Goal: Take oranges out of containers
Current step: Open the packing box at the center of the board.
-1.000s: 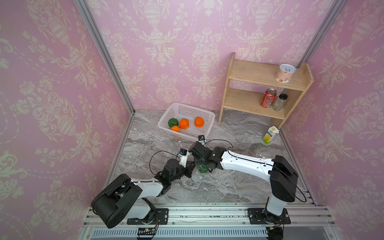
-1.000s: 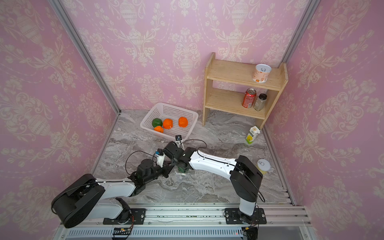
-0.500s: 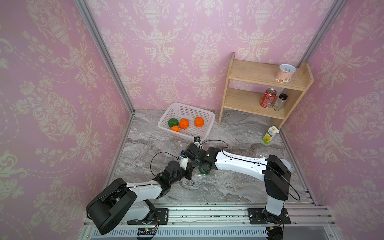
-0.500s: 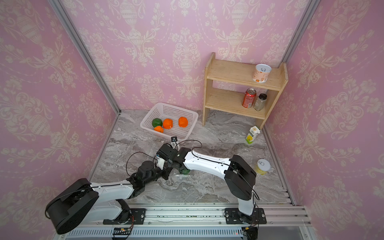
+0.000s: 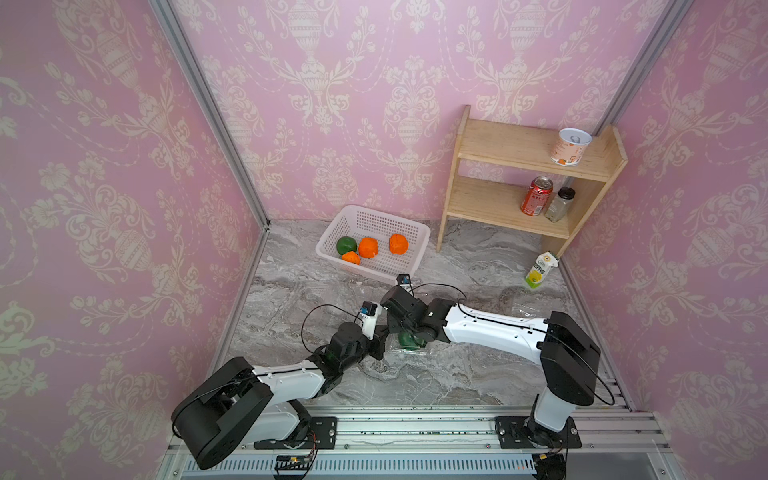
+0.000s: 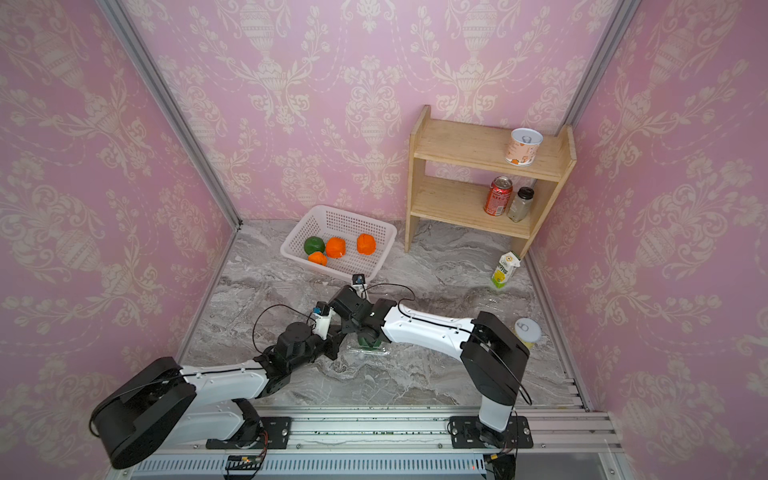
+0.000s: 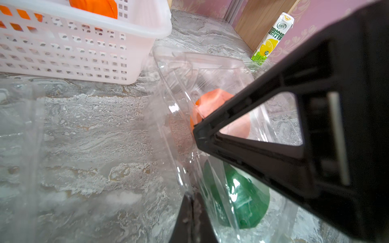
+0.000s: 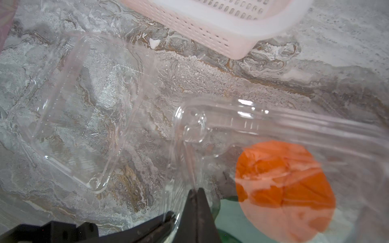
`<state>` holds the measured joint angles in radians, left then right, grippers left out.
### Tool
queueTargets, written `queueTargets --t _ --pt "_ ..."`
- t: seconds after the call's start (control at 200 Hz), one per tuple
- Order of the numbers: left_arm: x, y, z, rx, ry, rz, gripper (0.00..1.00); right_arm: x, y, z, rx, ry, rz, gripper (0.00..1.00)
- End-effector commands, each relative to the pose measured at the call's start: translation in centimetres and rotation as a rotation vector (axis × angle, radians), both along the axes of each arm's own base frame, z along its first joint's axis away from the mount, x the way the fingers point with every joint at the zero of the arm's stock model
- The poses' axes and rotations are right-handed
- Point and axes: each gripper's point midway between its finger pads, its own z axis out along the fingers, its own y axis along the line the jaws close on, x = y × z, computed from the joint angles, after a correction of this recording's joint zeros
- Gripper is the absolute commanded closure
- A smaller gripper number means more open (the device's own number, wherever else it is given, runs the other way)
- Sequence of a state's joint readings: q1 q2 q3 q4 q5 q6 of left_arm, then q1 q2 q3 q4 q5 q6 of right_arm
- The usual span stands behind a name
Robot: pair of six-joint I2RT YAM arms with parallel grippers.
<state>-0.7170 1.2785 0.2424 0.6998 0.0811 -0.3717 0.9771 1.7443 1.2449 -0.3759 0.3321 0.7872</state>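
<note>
A clear container point(image 5: 411, 348) lies on the marble floor between both arms, holding a green orange point(image 7: 242, 202) and an orange one point(image 8: 284, 189). My left gripper point(image 7: 192, 202) is shut on the container's thin plastic rim. My right gripper point(image 8: 196, 192) is shut on another clear edge of the same container point(image 8: 231, 117), close beside the left one. In both top views the two grippers meet over it, left gripper point(image 5: 381, 338), right gripper point(image 6: 353, 328). Several more oranges point(image 5: 368, 247) lie in the white basket point(image 5: 328, 245).
An empty clear container point(image 8: 84, 105) lies open on the floor beside the held one. A wooden shelf point(image 5: 519, 183) with cans stands at the back right, a juice carton point(image 5: 540, 270) below it. A yellow can point(image 6: 528, 332) lies by the right arm.
My right gripper's jaws have closed on the container's edge after shifting a little to the left. The left gripper has kept its hold.
</note>
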Motion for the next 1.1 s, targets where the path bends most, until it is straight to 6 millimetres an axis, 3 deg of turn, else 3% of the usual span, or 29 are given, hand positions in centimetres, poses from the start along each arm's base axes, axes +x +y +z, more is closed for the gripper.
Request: queueTargets --t 0.0,0.1,0.57,0.811,1.096 --pt "1.9 0.6 0.3 0.076 -0.023 0.081 1.00 0.5 -3.6 -1.6 -0.070 0.017 -0.078 1.00" --pt "2.1 0.9 -0.3 0.076 -0.014 0.105 1.00 0.1 -4.9 -2.2 -0.071 0.019 -0.084 1.00" --pt "3.0 1.3 -2.3 0.071 0.086 0.141 1.00 -0.6 -5.8 0.9 0.098 -0.042 -0.073 1.00" --pt "3.2 0.9 -3.1 0.036 0.141 0.119 1.00 -1.2 -4.1 2.6 0.248 -0.036 -0.010 1.00" --pt "3.3 0.8 -3.6 0.023 0.178 0.115 1.00 -1.6 -1.8 3.1 0.343 0.003 0.074 1.00"
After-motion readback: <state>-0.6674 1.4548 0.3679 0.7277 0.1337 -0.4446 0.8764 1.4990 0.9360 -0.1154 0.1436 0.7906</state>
